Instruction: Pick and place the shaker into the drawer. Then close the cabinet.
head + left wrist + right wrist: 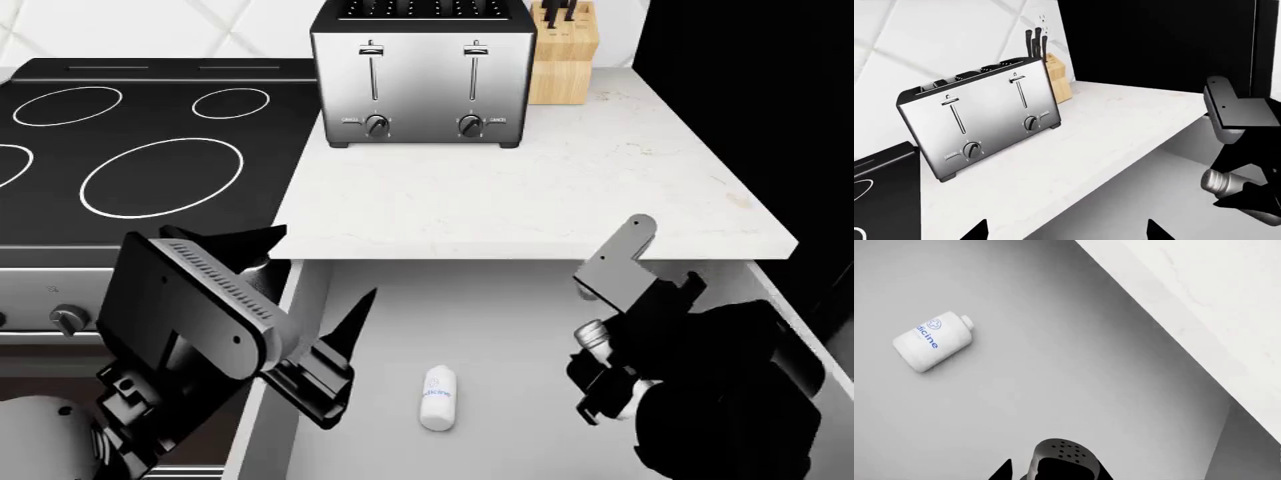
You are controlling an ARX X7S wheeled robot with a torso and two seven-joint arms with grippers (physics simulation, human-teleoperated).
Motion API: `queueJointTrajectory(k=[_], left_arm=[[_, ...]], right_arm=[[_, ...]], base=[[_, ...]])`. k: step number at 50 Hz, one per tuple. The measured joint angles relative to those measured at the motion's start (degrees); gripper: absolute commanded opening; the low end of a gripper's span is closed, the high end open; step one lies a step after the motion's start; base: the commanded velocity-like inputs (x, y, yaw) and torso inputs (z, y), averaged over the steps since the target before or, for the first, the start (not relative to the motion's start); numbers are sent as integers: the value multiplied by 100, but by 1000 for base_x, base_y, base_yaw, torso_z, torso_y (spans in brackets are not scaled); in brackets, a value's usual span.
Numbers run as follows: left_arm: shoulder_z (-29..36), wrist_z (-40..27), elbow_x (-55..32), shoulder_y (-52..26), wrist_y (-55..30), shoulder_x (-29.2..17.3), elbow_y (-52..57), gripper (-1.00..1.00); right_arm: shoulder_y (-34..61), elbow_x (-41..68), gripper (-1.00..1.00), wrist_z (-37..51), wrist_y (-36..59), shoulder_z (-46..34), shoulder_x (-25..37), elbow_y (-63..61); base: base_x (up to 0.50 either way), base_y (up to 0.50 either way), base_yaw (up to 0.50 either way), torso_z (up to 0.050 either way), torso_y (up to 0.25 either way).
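The silver shaker (591, 339) hangs low over the right part of the open drawer (507, 320), and my right gripper (607, 375) is shut on it. In the right wrist view its perforated cap (1064, 452) pokes out between the black fingers above the drawer's pale grey floor (1054, 365). From the left wrist view, the shaker (1225, 182) shows tilted in the right gripper (1247, 192) over the drawer (1134, 200). My left gripper (327, 350) is open and holds nothing, over the drawer's left edge; its two fingertips stand wide apart.
A white medicine bottle (438, 397) lies on its side in the middle of the drawer. On the white countertop (534, 200) behind stand a steel toaster (423, 75) and a wooden knife block (563, 40). A black stovetop (147, 150) lies at the left.
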Motion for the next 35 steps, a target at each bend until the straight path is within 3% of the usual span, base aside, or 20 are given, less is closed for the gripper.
queueJointTrajectory(k=[20,21,28,35], left_arm=[[-59,-50,-41,211,156,-251,71,100],[-58,-51,-39,217,158,-253,73,100],[-52,-60,-46,217,150,-236,89,100],[-61,-134,-103,158,125,-146,114,100]], right_arm=[[-490,670,-100,1071,-823,553,-583,1060],[-509,674,100,1085,-810,563,-593,1062],[-574,553,100,974,-487,599,-588,690],[-279,-115,100,402,229,591,-507,-478]], base=[[0,0,0,0,0],[0,0,0,0,0],[0,0,0,0,1],[0,0,0,0,0]])
